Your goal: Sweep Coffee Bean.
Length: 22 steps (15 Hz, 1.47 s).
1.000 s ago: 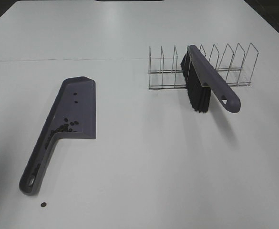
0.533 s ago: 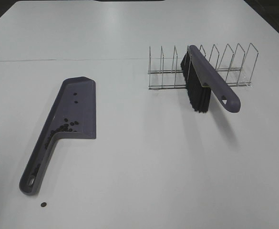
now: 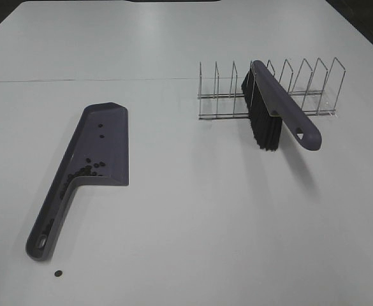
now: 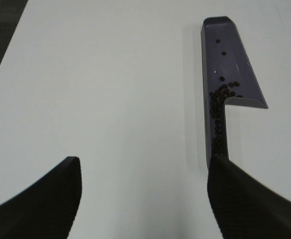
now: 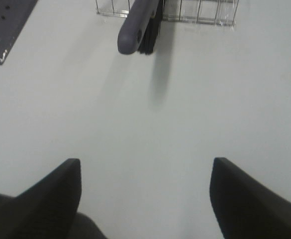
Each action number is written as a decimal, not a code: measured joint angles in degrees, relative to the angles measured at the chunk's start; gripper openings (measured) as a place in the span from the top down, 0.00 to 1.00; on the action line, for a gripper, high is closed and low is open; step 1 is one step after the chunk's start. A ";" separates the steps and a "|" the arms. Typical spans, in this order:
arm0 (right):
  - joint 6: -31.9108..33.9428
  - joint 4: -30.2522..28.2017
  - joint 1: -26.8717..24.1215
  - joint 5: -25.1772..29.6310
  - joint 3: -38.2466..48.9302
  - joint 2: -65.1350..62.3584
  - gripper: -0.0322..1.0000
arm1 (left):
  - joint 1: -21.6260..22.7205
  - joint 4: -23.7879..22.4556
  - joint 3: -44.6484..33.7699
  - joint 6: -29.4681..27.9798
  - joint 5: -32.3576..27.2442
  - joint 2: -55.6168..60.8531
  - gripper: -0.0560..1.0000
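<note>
- The left hand [image 4: 144, 199] hangs over the white desk [image 3: 192, 217] with its two dark fingers [image 4: 41, 199] spread wide and nothing between them.
- Just past one of its fingertips lies the handle of the purple dustpan [image 4: 230, 74].
- The right hand [image 5: 144, 199] is likewise spread apart over bare desk, gripping nothing.
- Beyond it the brush [image 5: 135, 25] shows its rounded purple handle tip and black bristles, leaning in the wire rack [image 5: 200, 12].
- In the high view neither hand appears.
- The dustpan [image 3: 90, 159] lies flat on the left side of the desk, its handle pointing toward the near edge.
- The coffee bean [image 3: 84, 171] pile sits mostly in the pan's inner corner where the handle begins, with a few beans trailing down the handle channel and two apart higher in the pan.
- One stray bean [image 3: 58, 273] lies on the desk just beside the handle's end.
- The brush [image 3: 278, 108] rests tilted in the wire rack [image 3: 301, 83] on the right, well apart from the dustpan.
- No brand, label or writing can be read on anything.
</note>
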State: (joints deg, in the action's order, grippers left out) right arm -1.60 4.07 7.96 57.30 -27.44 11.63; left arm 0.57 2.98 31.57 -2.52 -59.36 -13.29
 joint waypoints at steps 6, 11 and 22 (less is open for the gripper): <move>-0.40 -0.06 0.00 -2.29 0.40 -10.37 0.36 | 0.00 -2.98 -1.72 1.49 -2.86 13.58 0.33; -0.40 -0.06 0.00 3.90 0.69 -10.54 0.36 | 0.00 -4.07 -1.78 1.32 -2.75 13.58 0.33; -0.40 -0.17 0.00 5.73 1.55 -10.54 0.36 | 0.00 -4.01 -1.78 1.26 -2.75 13.69 0.33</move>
State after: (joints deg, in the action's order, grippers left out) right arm -2.01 3.90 7.96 63.03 -25.90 1.09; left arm 0.57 -1.03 29.79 -1.26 -62.11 0.40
